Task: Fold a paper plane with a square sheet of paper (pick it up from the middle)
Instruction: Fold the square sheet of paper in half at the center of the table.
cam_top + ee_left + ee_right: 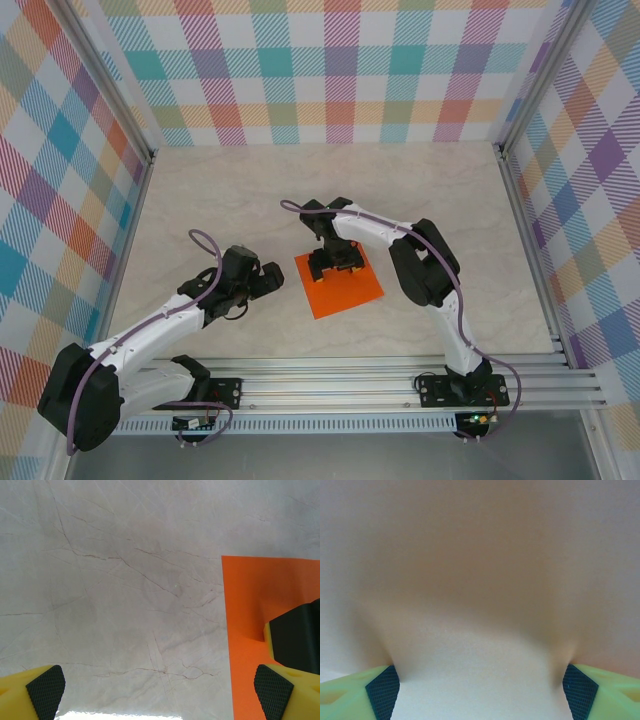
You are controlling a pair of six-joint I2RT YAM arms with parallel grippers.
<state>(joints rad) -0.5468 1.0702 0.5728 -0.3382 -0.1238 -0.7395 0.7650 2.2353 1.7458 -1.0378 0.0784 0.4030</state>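
The square sheet of paper (341, 293) is bright orange and lies flat near the middle of the marble table. My right gripper (333, 267) points straight down on the sheet's middle. In the right wrist view its jaws (481, 691) stand wide, both pads touch the sheet (480, 605), and the paper swells up slightly between them. My left gripper (277, 280) is open just left of the sheet, over bare table. In the left wrist view it (159, 690) holds nothing, and the sheet (255, 595) lies at the right under a finger of the right gripper (295, 635). There is no paper plane yet.
Plaid walls (330, 70) close the table in at the back and both sides. An aluminium rail (380, 380) carrying both arm bases runs along the near edge. Bare marble table (230, 190) stretches behind and beside the sheet.
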